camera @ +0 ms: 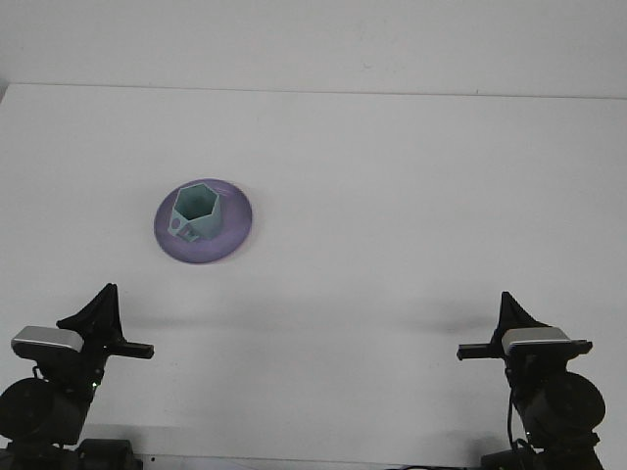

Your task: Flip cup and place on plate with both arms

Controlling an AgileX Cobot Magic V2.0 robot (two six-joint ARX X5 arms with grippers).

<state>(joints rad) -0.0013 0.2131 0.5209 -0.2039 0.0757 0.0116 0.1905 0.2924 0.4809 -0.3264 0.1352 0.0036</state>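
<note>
A teal hexagonal cup (pixel 195 211) stands upright with its mouth up on a purple plate (pixel 231 233), left of the table's middle. Its handle points to the front left. My left gripper (pixel 101 305) sits low at the front left edge, well in front of the plate, and its fingers show as one dark wedge, shut and holding nothing. At the front right edge, far from the cup, my right gripper (pixel 509 311) is also shut on nothing, with its fingers closed into a single point.
The white table (pixel 392 196) ends at a back edge against a pale wall. Both arm bases rise at the bottom corners of the view.
</note>
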